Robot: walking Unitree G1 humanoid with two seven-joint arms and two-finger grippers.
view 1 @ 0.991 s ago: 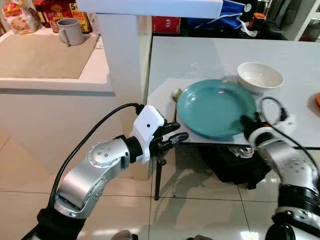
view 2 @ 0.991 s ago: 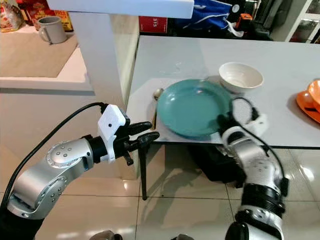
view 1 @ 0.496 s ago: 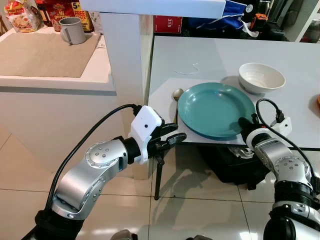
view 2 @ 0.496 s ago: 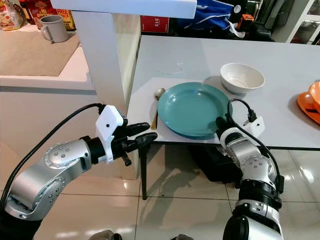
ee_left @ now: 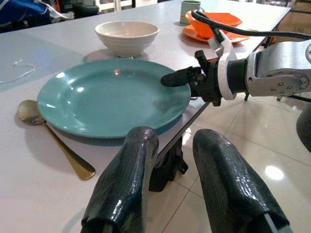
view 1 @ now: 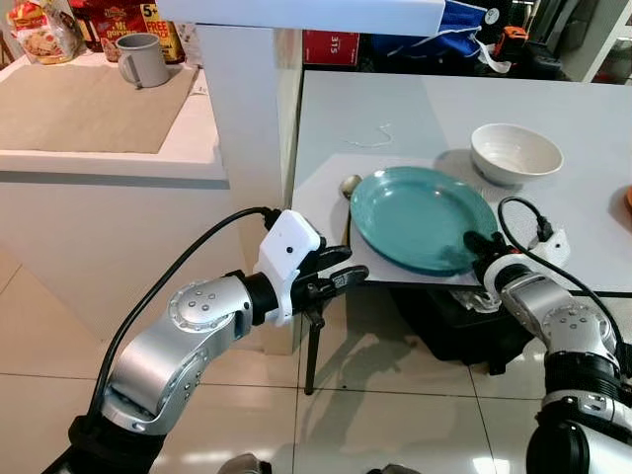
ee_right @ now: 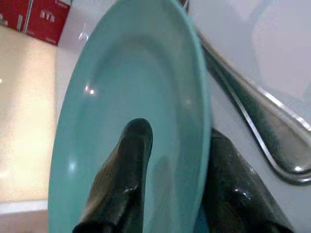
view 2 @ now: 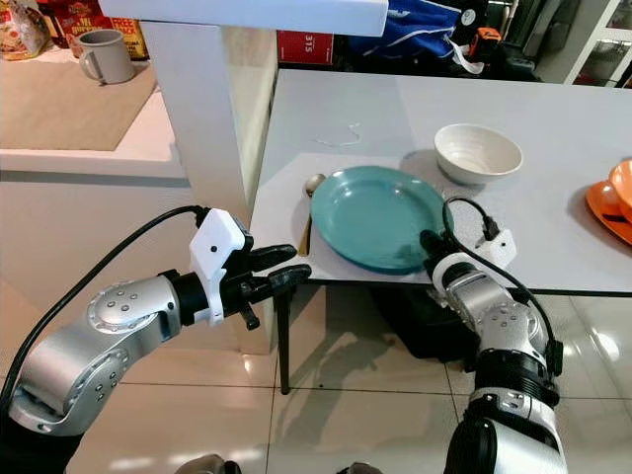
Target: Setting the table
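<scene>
One teal plate (view 1: 423,217), one white bowl (view 1: 513,152) and one gold spoon (ee_left: 53,144) are lying on the white table (view 2: 375,109), with two grippers, the left gripper (view 1: 341,279) and the right gripper (view 2: 431,243), showing in front of it. Orange dishes (ee_left: 214,22) are sitting on the table's right part, possibly two stacked, though the view is not settling the count, and one green cup (ee_left: 190,8) is standing just behind them. One grey mug (view 1: 140,60) is standing on the one side counter (view 1: 99,109).

plate (view 1: 423,217) on table (view 1: 415,118) edge, spoon (view 1: 347,197) left, bowl (view 1: 514,153) behind right
</scene>
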